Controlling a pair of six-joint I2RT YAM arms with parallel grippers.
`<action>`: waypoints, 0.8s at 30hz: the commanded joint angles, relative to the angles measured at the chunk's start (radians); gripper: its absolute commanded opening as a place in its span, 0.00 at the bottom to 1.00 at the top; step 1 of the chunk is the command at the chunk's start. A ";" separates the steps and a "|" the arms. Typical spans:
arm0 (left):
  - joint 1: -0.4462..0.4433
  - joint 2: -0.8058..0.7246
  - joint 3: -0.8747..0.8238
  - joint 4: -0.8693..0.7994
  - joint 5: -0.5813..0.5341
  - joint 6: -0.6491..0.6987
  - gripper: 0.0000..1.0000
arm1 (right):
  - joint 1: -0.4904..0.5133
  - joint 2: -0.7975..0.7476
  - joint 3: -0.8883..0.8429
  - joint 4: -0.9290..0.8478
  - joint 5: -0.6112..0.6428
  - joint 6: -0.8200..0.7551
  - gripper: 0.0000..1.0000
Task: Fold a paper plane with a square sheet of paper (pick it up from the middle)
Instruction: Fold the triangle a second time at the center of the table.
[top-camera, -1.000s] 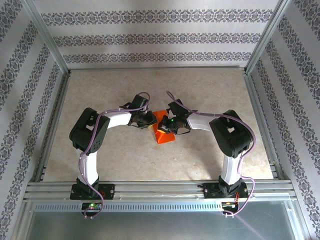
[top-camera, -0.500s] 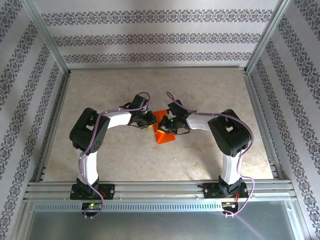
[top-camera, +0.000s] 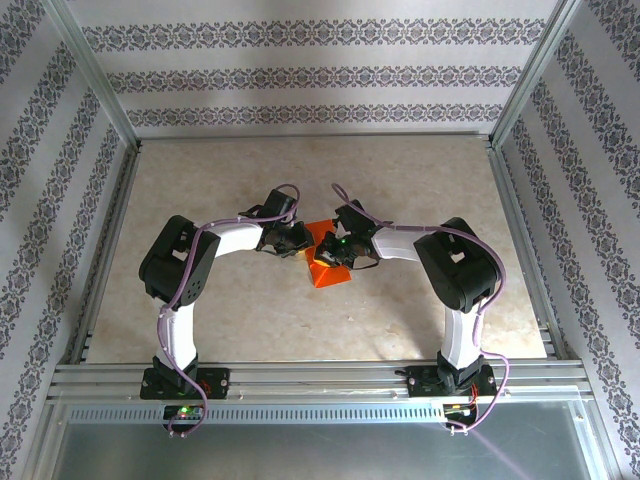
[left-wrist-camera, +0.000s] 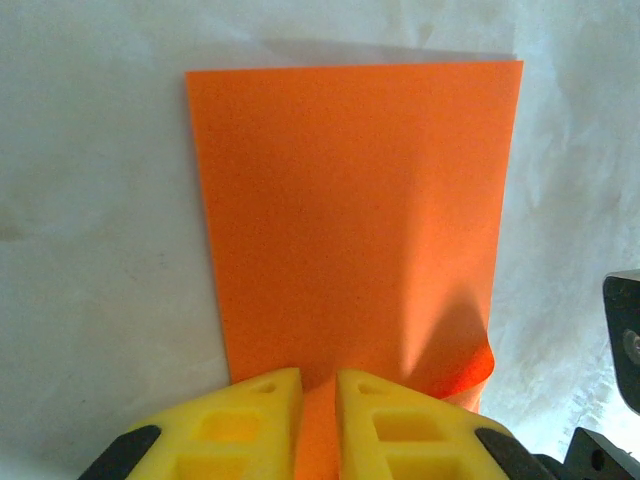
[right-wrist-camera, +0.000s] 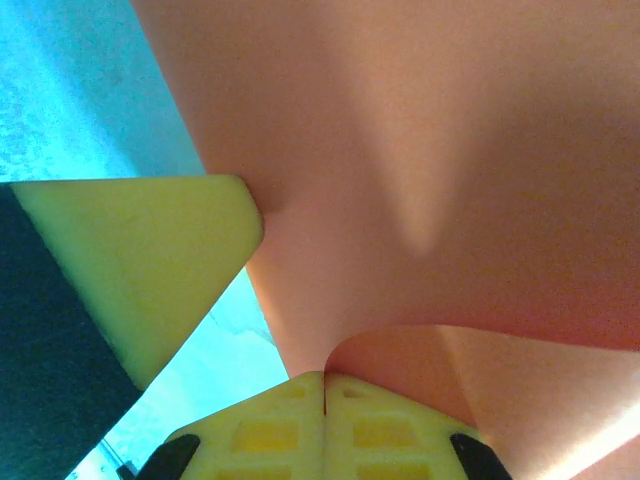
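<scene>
The square sheet of paper is bright orange and sits at the middle of the table, partly lifted and bent between both grippers. In the left wrist view the sheet stretches away from me, and its near right corner curls up. My left gripper has its yellow fingers almost together, with a strip of the paper showing between them. My right gripper is shut on a curled edge of the sheet, which rises close in front of its camera. From above, the left gripper and the right gripper nearly meet over the paper.
The beige tabletop is fenced by metal frame rails with patterned walls behind. A yellow finger of the left gripper stands close beside the right gripper's fingertips. Both arm bases sit at the near rail.
</scene>
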 joint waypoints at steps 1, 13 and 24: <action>-0.008 0.032 -0.018 -0.057 -0.025 0.016 0.18 | 0.010 0.021 -0.001 -0.007 0.017 -0.005 0.00; -0.009 0.024 -0.011 -0.064 -0.026 0.019 0.18 | 0.008 0.038 -0.006 -0.025 0.010 -0.029 0.02; -0.009 0.024 0.010 -0.082 -0.031 0.025 0.18 | -0.001 0.053 -0.006 -0.018 -0.019 -0.059 0.03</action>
